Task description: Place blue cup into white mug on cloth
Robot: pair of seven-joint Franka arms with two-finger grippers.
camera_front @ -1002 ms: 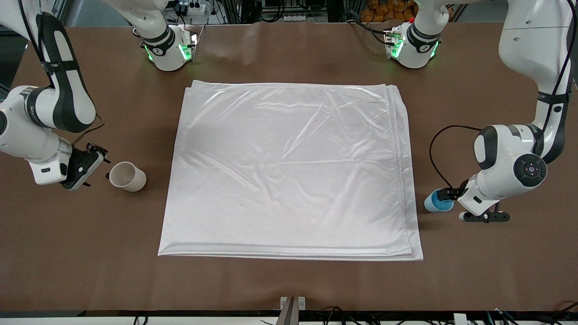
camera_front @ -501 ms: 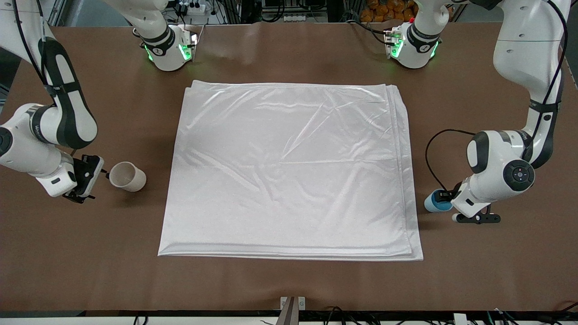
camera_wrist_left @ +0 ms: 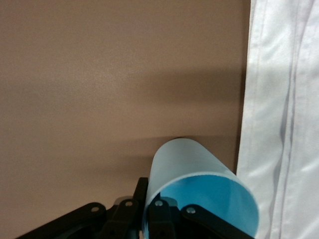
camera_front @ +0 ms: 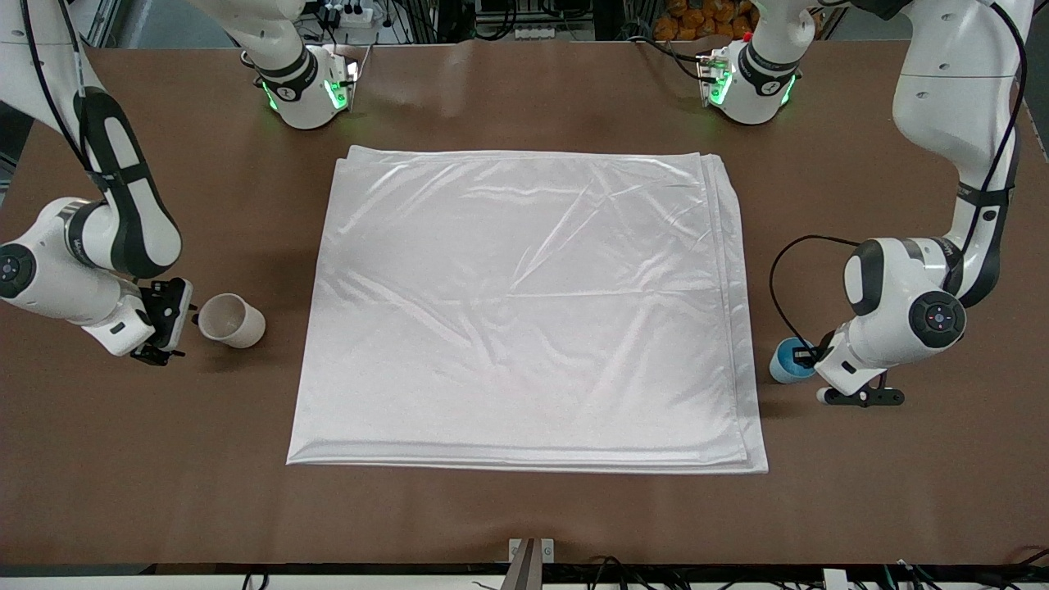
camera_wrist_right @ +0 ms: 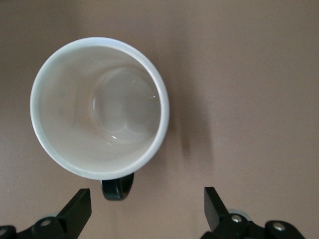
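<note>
Cloth (camera_front: 524, 311) is the big landmark: a shiny white folded sheet with light wrinkles, lying flat in the middle of the brown table (camera_front: 524, 516). The blue cup (camera_front: 788, 363) stands upright on the bare table just beside the cloth edge that faces the left arm's end, a little past that edge's middle toward the front camera. The left gripper (camera_front: 807, 359) is low at this cup; in the left wrist view one black finger (camera_wrist_left: 158, 219) lies against the cup's (camera_wrist_left: 199, 191) outer wall at the rim and another reaches across the blue inside, so the fingers are grasping the rim wall. The white mug (camera_front: 231, 320) stands on the bare table a little apart from the cloth edge at the right arm's end, mouth up. The right gripper (camera_front: 168, 324) is just beside the mug, away from the cloth. In the right wrist view its fingers (camera_wrist_right: 77, 211) are spread wide with nothing between them, and the mug's (camera_wrist_right: 99, 107) small black handle (camera_wrist_right: 118, 188) points toward them.
</note>
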